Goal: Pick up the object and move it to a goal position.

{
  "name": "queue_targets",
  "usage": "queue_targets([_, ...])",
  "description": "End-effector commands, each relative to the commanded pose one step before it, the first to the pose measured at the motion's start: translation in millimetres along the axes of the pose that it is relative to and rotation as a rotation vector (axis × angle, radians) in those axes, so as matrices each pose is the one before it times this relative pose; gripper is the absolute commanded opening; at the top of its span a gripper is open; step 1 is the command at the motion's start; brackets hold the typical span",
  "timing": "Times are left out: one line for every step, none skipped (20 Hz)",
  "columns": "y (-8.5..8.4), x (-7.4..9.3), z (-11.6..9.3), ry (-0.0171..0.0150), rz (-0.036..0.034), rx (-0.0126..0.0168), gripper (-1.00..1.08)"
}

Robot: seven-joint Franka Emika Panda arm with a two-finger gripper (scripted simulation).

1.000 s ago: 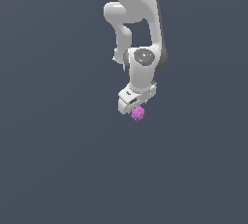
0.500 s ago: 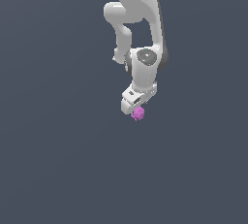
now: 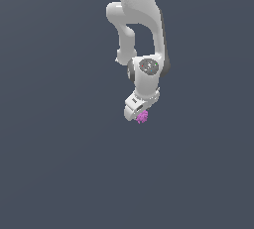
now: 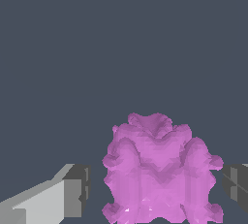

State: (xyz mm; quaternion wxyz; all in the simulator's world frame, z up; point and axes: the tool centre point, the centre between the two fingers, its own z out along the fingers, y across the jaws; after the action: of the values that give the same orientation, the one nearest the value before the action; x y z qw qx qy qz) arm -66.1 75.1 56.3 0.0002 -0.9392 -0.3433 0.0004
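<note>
The object (image 3: pixel 142 117) is a tiny bumpy magenta-purple lump on the dark grey floor, just under the tip of the white arm. In the wrist view the object (image 4: pixel 157 172) sits between my two fingers. One grey finger (image 4: pixel 72 191) stands a small gap away from it. The other finger (image 4: pixel 237 184) is at its opposite side, almost touching. My gripper (image 3: pixel 140 115) is open around the lump and points down at it. In the exterior view the fingertips are hidden behind the hand and the lump.
The dark grey floor (image 3: pixel 59 173) spreads flat all around. The white arm (image 3: pixel 136 5) rises from the hand toward the top of the exterior view. No goal marker shows.
The hand has come down a little toward the lump. The lump has not moved.
</note>
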Motion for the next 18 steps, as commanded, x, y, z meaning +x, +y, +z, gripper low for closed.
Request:
queue_targets([0.03,-0.07,10.07,0.00041,-0.00098,-0.00028,1.0])
queue_targets([-0.02,0.17,2.56,0.00005,-0.00047,-0.00012,1.0])
queue_targets([0.19,0.08,1.98,0.0,0.0,0.0,1.0])
queue_targets([-0.06,0.23,1.3,0.00003,-0.00044,-0.00022,1.0])
queue_targets([0.11,0.08,0.81,0.0,0.0,0.0,1.0])
queue_targets([0.04,0.03,0.27,0.0,0.0,0.0,1.0])
queue_targets([0.0,0.0,0.0,0.0,0.0,0.0,-1.0])
queue_targets([0.0,0.0,0.0,0.0,0.0,0.0,-1.0])
queue_targets([0.0,0.0,0.0,0.0,0.0,0.0,-1.0])
queue_targets([0.0,0.0,0.0,0.0,0.0,0.0,-1.0])
queue_targets([0.0,0.0,0.0,0.0,0.0,0.0,-1.0])
queue_targets([0.0,0.0,0.0,0.0,0.0,0.0,-1.0])
queue_targets([0.0,0.0,0.0,0.0,0.0,0.0,-1.0])
queue_targets([0.0,0.0,0.0,0.0,0.0,0.0,-1.0])
queue_targets([0.0,0.0,0.0,0.0,0.0,0.0,-1.0])
queue_targets([0.0,0.0,0.0,0.0,0.0,0.0,-1.0])
queue_targets([0.49,-0.24,-0.87,0.00023,0.00049,-0.00081,-1.0])
queue_targets([0.1,0.08,-0.23,0.0,0.0,0.0,-1.0])
